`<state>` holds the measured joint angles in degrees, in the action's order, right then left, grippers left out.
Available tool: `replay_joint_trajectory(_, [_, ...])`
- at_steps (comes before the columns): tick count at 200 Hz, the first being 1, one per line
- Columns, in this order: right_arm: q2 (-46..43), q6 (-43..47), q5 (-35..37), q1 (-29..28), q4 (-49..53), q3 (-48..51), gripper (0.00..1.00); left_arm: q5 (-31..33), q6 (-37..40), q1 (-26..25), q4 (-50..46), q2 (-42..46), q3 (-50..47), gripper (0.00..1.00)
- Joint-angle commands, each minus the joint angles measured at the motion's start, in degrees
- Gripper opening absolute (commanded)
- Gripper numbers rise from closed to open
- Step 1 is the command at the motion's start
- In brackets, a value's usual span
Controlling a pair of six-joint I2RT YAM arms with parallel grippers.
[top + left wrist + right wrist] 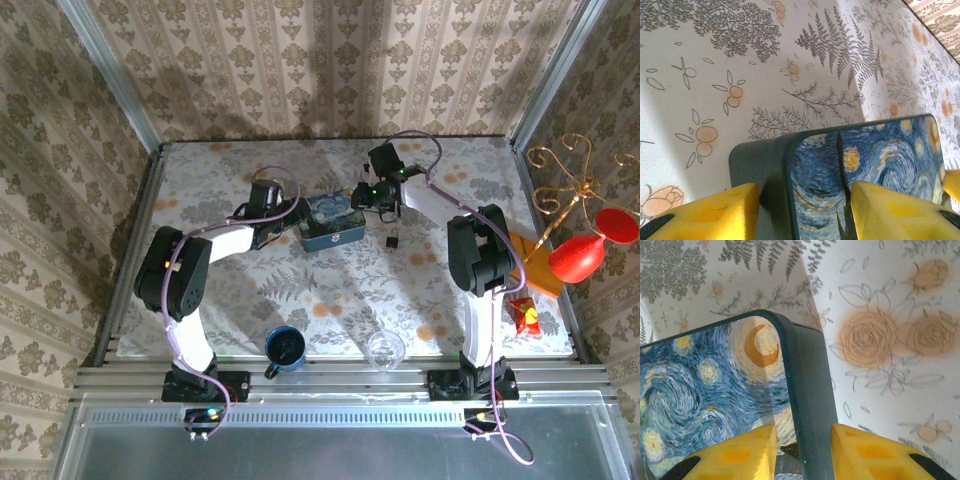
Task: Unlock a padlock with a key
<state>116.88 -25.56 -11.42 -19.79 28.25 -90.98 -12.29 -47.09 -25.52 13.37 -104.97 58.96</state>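
Starting nearest: padlock [392, 240], apparently the dark speck mid-surface toward the right edge, just beside the blue tin [331, 222]; judged hard, light, slippery (pinch its flat body, shackle free). Beyond, left gripper [802, 197] straddles the tin's corner wide; right gripper [802, 440] sits narrow astride its wall, grip unconfirmed.

Blue starry-night tin [332, 222] mid-table, dark blue mug [285, 347] and clear glass [385, 349] near front edge, floral tablecloth [300, 285]

table [330, 300] floral cloth | tin [332, 222] | padlock [391, 240] | mug [285, 347] | glass [385, 350]
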Motion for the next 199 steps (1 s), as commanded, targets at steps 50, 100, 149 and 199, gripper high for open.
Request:
replay_joint_trajectory(50, [-5.5,-5.1,3.7,-1.5,-1.3,8.5,0.32,-1.4,0.3,-2.7,1.6,1.6,-1.3,0.54])
replay_joint_trajectory(100, [-13.3,-6.0,8.0,-1.5,1.5,10.8,0.36,0.8,2.3,-1.0,-0.7,6.7,-1.0,0.76])
replay_joint_trajectory(149, [-27.5,-7.2,15.5,-1.5,2.9,18.2,0.41,4.7,7.6,5.1,-4.2,16.9,-3.7,0.94])
replay_joint_trajectory(199, [-46.4,-5.8,30.4,-1.0,7.4,30.3,0.46,21.9,21.7,9.5,-12.4,37.5,-12.9,1.0])
